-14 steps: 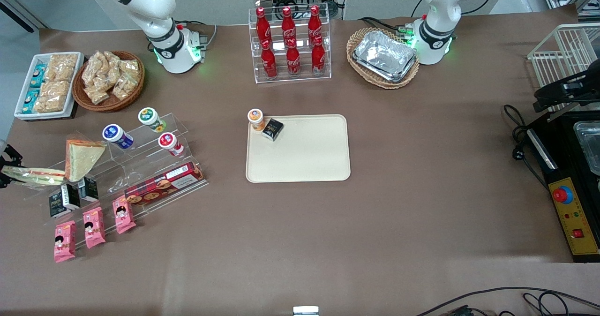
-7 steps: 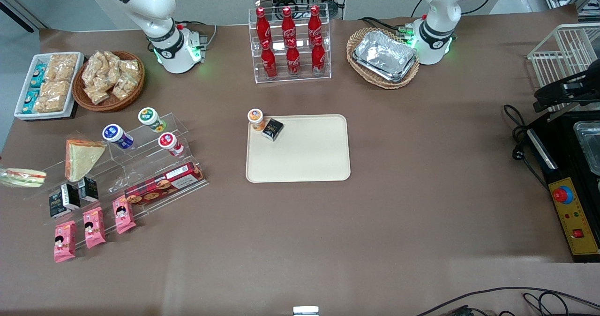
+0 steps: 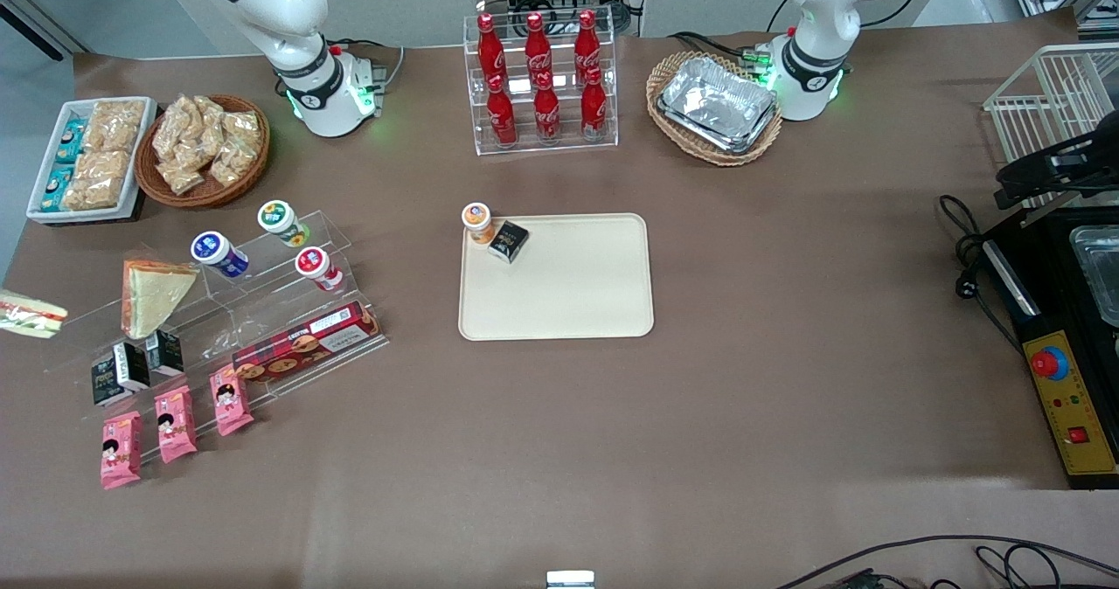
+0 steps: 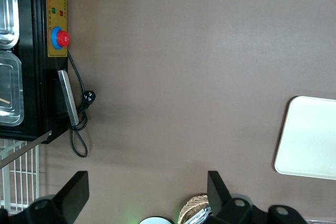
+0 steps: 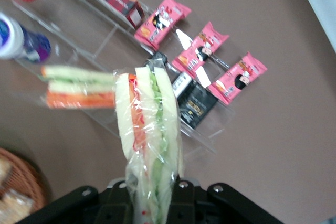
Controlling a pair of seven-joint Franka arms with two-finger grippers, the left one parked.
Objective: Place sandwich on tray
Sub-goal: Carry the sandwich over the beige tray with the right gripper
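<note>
The hand (image 5: pixel 152 195) was clamped on the narrow end of the sandwich (image 5: pixel 149 129), which stood out from it with the red-orange and green filling stripes showing through the wrap. In the front view the sandwich (image 3: pixel 28 314) hung at the working arm's end of the bench (image 3: pixel 787 379), apparently lifted clear of the acrylic rack (image 3: pixel 227 309), probably so it could be carried across without knocking the rack's goods. The hand itself was out of that view. Pink packets (image 3: pixel 175 423) lay nearest the camera on the rack, with dark boxes (image 3: pixel 131 366) above them, then a plain wedge (image 3: pixel 153 292) and small cups (image 3: pixel 218 254). The tray (image 3: pixel 559 301), well apart toward mid-bench, held a black box (image 3: pixel 509 240) and an orange-lidded cup (image 3: pixel 476 220) at one corner, the rest bare. Farther off, a wicker basket (image 3: pixel 205 148) carried snack bags and another basket (image 3: pixel 715 107) held foil trays
</note>
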